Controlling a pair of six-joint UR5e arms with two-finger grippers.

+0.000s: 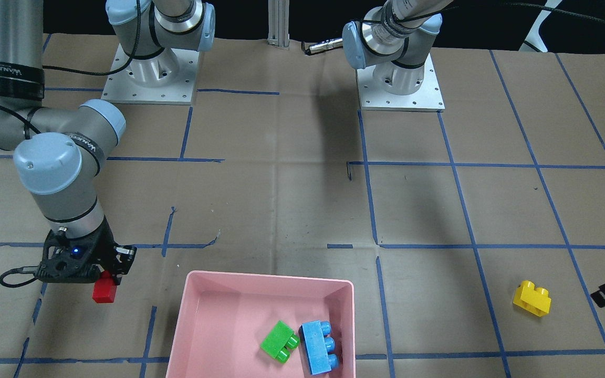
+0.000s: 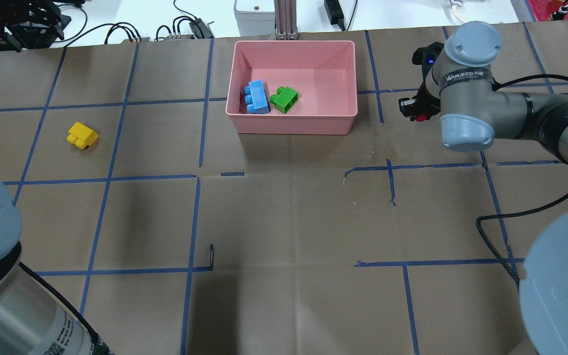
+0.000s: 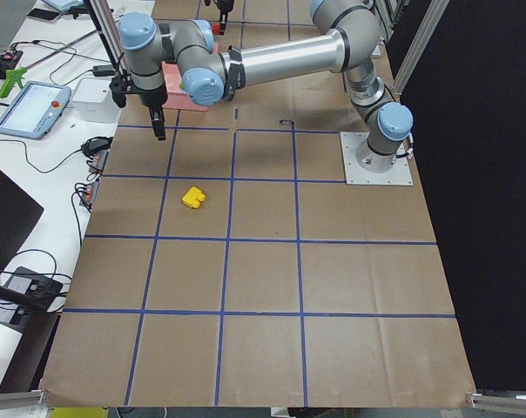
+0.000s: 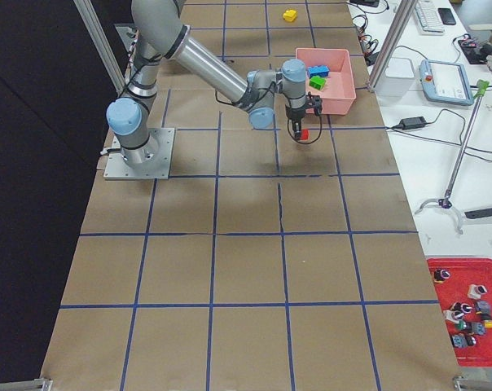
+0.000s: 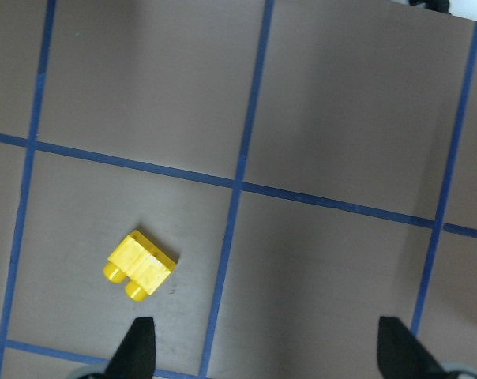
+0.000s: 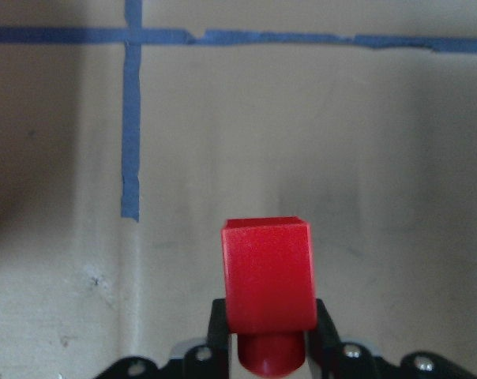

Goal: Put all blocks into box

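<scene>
The pink box (image 2: 294,45) holds the green brick (image 2: 284,98) and the light-blue brick (image 2: 257,97) side by side; they also show in the front-facing view, the green one (image 1: 279,341) beside the blue one (image 1: 319,346). My right gripper (image 6: 268,320) is shut on the small red brick (image 6: 268,284) and holds it just above the table, beside the box's right end (image 1: 104,290). The yellow brick (image 2: 83,135) lies alone on the table far to the left. My left gripper (image 5: 270,351) is open and empty, high above the yellow brick (image 5: 141,266).
Blue tape lines grid the brown paper-covered table (image 2: 284,222). The two arm bases (image 1: 147,73) stand on plates at the robot's side. Cables and devices lie beyond the table's far edge (image 2: 185,27).
</scene>
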